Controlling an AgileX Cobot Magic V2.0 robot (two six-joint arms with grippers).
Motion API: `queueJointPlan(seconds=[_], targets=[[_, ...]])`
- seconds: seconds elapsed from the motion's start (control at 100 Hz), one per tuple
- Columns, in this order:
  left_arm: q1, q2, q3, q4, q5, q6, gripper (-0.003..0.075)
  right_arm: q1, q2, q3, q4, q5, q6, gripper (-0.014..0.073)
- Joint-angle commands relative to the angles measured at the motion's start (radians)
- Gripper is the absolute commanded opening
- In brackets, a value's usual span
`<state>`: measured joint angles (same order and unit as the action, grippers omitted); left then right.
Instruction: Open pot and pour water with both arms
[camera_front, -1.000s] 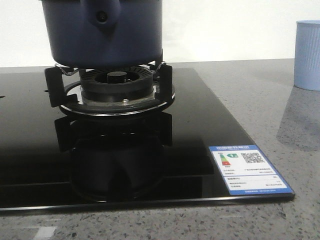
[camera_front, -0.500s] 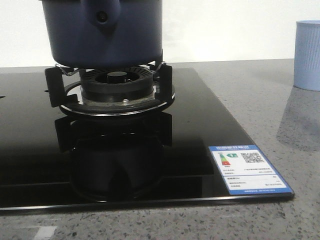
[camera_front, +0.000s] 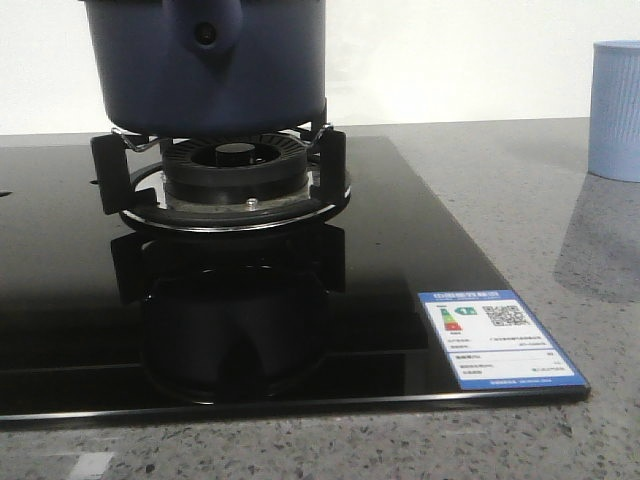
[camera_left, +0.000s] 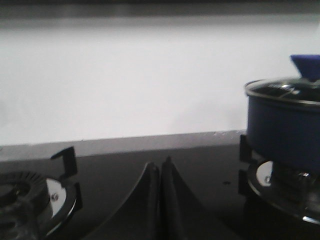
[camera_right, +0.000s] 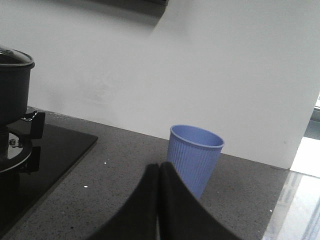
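Two grippers are in view, each only from its own wrist camera, and neither touches anything. Inspection runs from the largest item down.

The black glass cooktop (camera_front: 420, 250) fills the lower left and centre of the front view, on a speckled grey stone counter (camera_front: 560, 200). Its glossy surface gives no grip, so anything set down on it carelessly could slide.

The large round dark navy-blue pot (camera_front: 205, 60) sits at the upper left of the front view on the black burner grate (camera_front: 225, 170), its handle stub facing the camera. In the left wrist view it stands at the right edge with its glass lid (camera_left: 282, 90) still on. The grate prongs are narrow; a sideways pull on the lid or handle could tip the pot or drag it off them and spill water onto the burner.

The pale blue ribbed plastic cup (camera_right: 194, 157) stands upright at centre of the right wrist view, just beyond the fingers. It looks light, so a brush from the arm or a heavy pour could topple it.

The left gripper (camera_left: 161, 200) and the right gripper (camera_right: 159, 205) both have fingers pressed together, empty. Approaching closed, they would knock the lid rather than grasp it.
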<state>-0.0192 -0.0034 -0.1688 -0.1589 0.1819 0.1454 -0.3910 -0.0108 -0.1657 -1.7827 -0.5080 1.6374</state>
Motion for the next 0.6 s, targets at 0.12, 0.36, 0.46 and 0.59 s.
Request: queueJointPlan(seconds=[0.12,0.36,0.46,0.59], targets=[[0.061,-0.016,0.122,0.101,-0.128,-0.117,-0.0020,-0.001,-0.008,-0.023,0.027,0.027,0.001,-0.0071],[0.061,-0.030,0.181,0.118,-0.132,-0.117,-0.0020,-0.001,-0.008,-0.022,0.025,0.022,0.001,-0.0071],[0.061,-0.030,0.179,0.118,-0.109,-0.117,-0.0020,-0.001,-0.008,-0.022,0.025,0.022,0.001,-0.0071],[0.061,-0.030,0.179,0.118,-0.111,-0.117,-0.0020,-0.001,-0.008,-0.022,0.025,0.022,0.001,-0.0071]])
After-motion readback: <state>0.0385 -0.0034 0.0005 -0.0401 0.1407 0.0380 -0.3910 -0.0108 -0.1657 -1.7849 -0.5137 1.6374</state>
